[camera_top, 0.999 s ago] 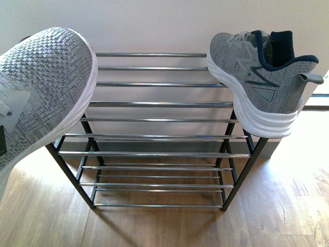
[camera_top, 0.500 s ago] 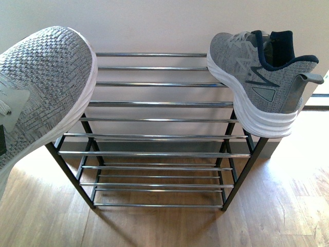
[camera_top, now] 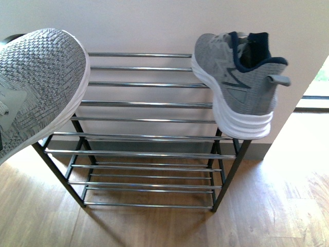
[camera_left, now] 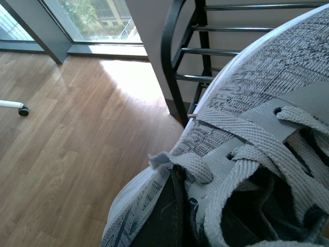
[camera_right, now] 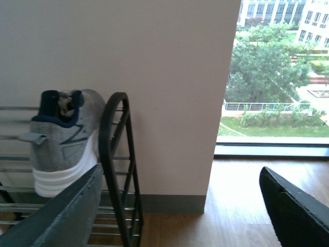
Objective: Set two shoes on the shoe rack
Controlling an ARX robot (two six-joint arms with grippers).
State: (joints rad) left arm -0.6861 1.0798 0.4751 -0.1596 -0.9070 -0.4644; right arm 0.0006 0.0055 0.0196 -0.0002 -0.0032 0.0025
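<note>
1. The left claw (camera_left: 177, 218) is clamped on the held sneaker (camera_left: 267, 72). One dark finger presses against the outside of the shoe beside the laces (camera_left: 257, 139), and the other finger is hidden. A pinch this far back leaves the long toe free to sag or swing, so I judge the sole could catch the shoe rack (camera_left: 172, 56) on its side frame or a rod instead of landing flat. The wrist sits above and behind the shoe, looking along it toward the rack's left end
2. In the front view neither claw nor arm shows. The held sneaker (camera_top: 38, 82) hangs tilted, with its toe over the left edge of the top tier, and I cannot tell whether it touches a rod. Set down this far left, it might overhang the side edge and roll off. The placed sneaker (camera_top: 231, 82) sits at the right end of the top tier with its toe toward the wall (camera_top: 154, 25). Its heel pokes past the front rod at the right front corner, so a knock to the rack could tip it forward
3. In the right wrist view the right claw (camera_right: 181, 174) is spread wide and empty. It stands off the rack's right side, near the black frame, with the placed sneaker (camera_right: 64, 139) beyond. A swing inward could strike the frame and shake that shoe loose. The arm is roughly level, at about top-tier height, and points at the wall
</note>
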